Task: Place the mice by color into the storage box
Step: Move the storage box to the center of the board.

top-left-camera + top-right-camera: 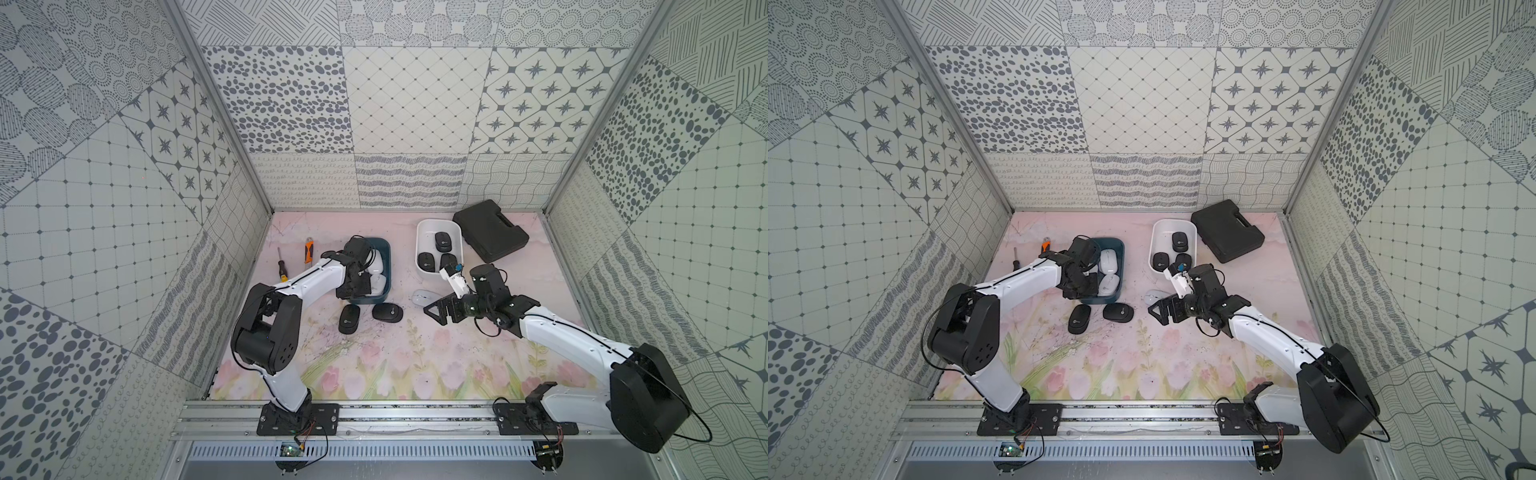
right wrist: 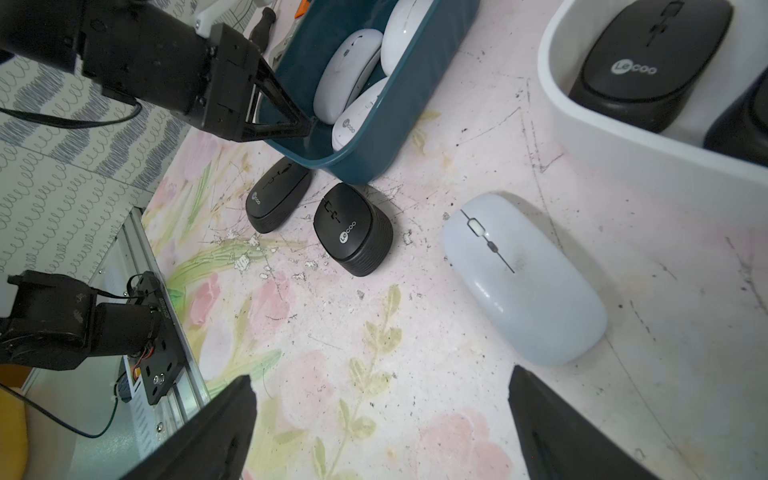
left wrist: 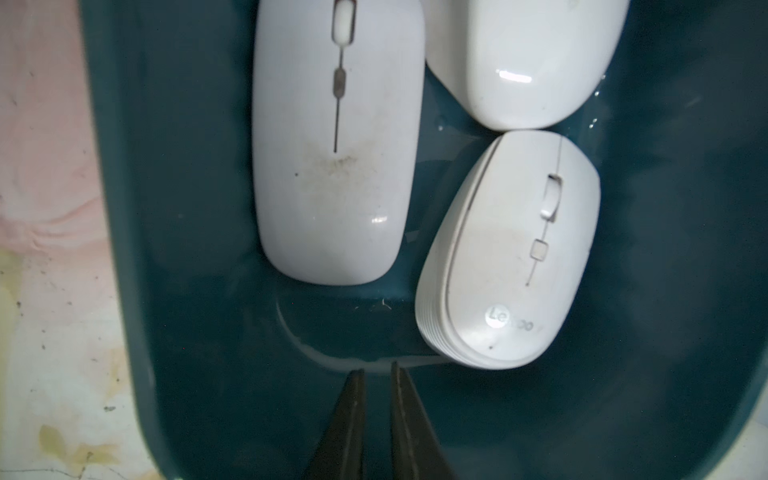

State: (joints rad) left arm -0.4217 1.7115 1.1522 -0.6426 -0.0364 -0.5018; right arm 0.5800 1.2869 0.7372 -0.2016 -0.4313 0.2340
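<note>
A teal storage box [image 1: 389,270] [image 3: 187,249] holds three white mice [image 3: 332,166] [image 3: 519,62] [image 3: 511,257]. My left gripper [image 3: 378,368] [image 2: 309,122] hangs inside its near end, shut, with nothing between the fingers. A white storage box [image 1: 419,249] [image 2: 582,124] holds three black mice [image 1: 444,241]. Two black mice [image 1: 349,319] [image 1: 387,311] [image 2: 353,228] lie on the mat just in front of the teal box. A white mouse [image 1: 422,297] [image 2: 523,278] lies in front of the white box. My right gripper [image 1: 432,313] [image 2: 380,374] hovers beside it, open and empty.
A black plastic case [image 1: 490,230] lies at the back right, next to the white box. A screwdriver [image 1: 282,270] and an orange utility knife [image 1: 308,251] lie left of the teal box. The arm bases stand on a metal rail [image 1: 415,415] along the front edge.
</note>
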